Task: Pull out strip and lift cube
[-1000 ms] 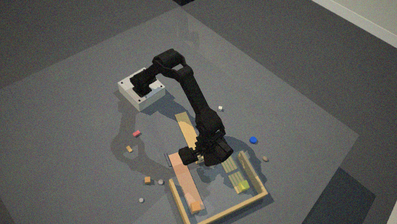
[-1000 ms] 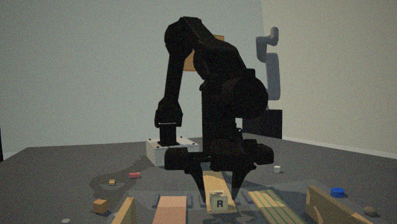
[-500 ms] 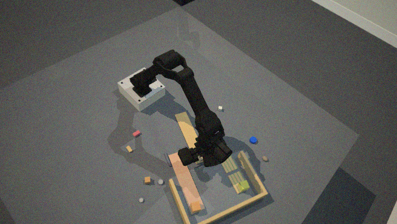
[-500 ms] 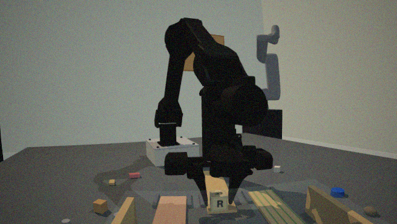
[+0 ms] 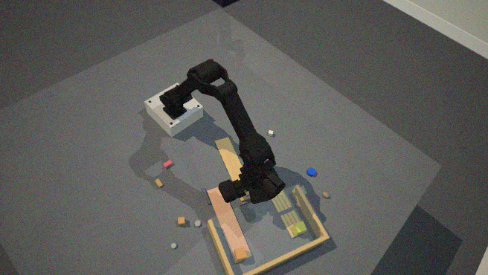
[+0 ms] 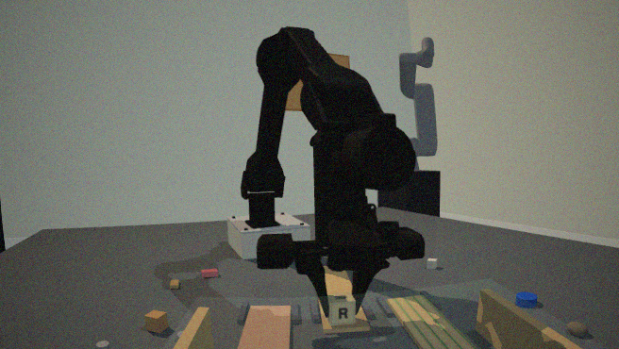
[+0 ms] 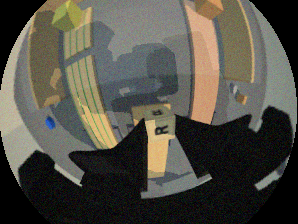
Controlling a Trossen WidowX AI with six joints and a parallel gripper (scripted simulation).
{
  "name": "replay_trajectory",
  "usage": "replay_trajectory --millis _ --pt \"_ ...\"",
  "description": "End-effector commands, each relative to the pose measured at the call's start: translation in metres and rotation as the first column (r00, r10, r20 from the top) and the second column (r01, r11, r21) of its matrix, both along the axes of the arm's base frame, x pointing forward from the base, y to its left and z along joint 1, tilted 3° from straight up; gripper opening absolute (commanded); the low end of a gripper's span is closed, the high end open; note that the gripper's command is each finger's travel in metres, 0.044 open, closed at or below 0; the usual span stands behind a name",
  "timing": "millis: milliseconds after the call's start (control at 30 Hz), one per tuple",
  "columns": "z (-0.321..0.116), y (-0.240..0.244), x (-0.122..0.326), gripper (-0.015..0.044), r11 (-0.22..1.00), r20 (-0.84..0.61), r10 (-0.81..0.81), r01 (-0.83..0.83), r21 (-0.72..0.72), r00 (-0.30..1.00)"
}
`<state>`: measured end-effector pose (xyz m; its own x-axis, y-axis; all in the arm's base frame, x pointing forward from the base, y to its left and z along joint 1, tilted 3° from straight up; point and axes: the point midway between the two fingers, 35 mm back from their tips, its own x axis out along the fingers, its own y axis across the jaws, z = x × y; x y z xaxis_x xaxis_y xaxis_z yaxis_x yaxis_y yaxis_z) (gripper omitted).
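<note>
Labelled cube (image 6: 342, 312) (image 7: 161, 123): pale, marked "R" (a second mark shows on another face in the wrist view), located at the end of the plain yellow strip (image 5: 228, 157) (image 6: 338, 280) (image 7: 157, 159). Claw (image 5: 244, 198) (image 6: 342, 308) (image 7: 157, 119): clamped on this cube, one finger on each side, pointing down. Plain strip: in one piece where visible, reaching out of the tray toward the white base (image 5: 187, 124).

Pink strip (image 5: 228, 219) (image 6: 266, 325) (image 7: 204, 78): to one side of the plain strip, orange cube (image 5: 240, 253) (image 7: 209, 8) on its far end. Green-striped strip (image 5: 281, 201) (image 6: 426, 321) (image 7: 87, 95): opposite side, split by a gap, yellow-green cube (image 5: 298, 227) (image 7: 67, 16) on the outer piece. Wooden walls (image 5: 286, 257) (image 6: 519, 321) (image 7: 46, 60) border the tray. Beyond them: blue disc (image 5: 311, 172) (image 6: 526, 298) (image 7: 50, 122), near a brown pebble (image 5: 326, 195) (image 6: 577, 328).
</note>
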<state>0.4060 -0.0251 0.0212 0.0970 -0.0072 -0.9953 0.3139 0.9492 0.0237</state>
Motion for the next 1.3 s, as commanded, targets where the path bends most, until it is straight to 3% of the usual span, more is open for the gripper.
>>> replay_trajectory --millis 0,400,1067,1267 --pt "0.008 0.002 -0.013 0.0000 1.000 -0.005 0.008 -0.008 0.005 1.000" --pt "0.032 0.003 -0.060 0.0000 1.000 -0.018 -0.009 0.009 0.002 1.000" --pt "0.029 0.006 -0.105 0.0000 1.000 -0.022 -0.009 0.009 0.002 1.000" --pt "0.060 0.006 -0.107 0.0000 1.000 -0.022 -0.009 0.009 0.002 1.000"
